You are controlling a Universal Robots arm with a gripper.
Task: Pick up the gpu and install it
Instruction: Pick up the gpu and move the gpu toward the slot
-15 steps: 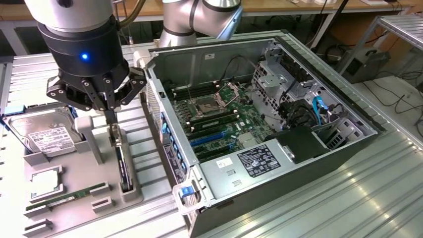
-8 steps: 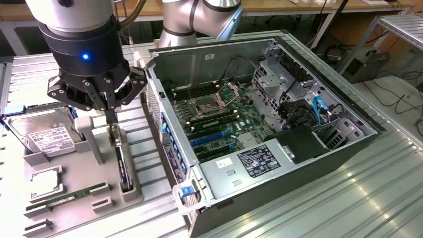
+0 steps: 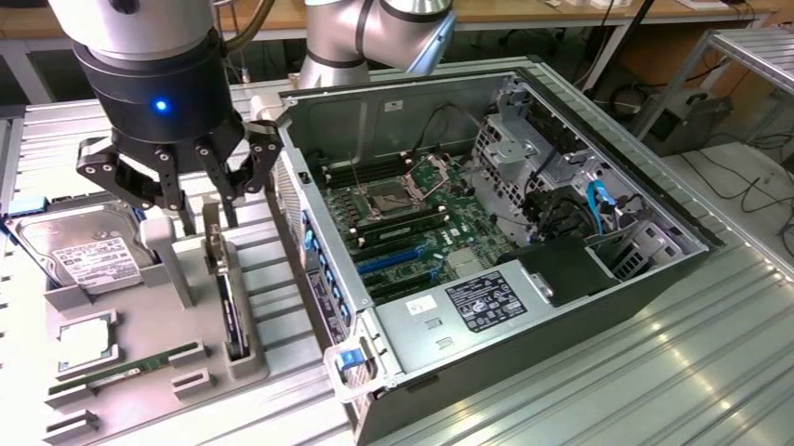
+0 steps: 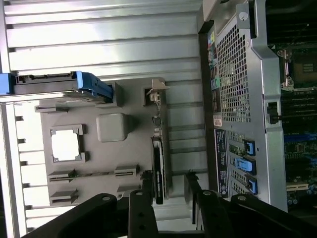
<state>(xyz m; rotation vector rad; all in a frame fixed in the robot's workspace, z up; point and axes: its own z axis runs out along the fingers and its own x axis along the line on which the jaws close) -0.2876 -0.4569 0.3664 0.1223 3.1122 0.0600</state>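
While the gripper (image 3: 208,221) hangs released over the gpu (image 3: 231,311), the thin stiff card seems light yet fragile; hold its upper edge.

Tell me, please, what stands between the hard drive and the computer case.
The gpu, standing on edge in the grey tray, with the open gripper over it; the exterior view shows it.

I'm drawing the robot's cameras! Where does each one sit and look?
Exterior view: high up, looking down at the open grey metal computer case, grey plastic parts tray, silver arm and black pincer.
Wrist view: on the wrist, looking down past the pincer at the thin black gpu card standing in the tray.
Both show pincer, gpu, tray, case.
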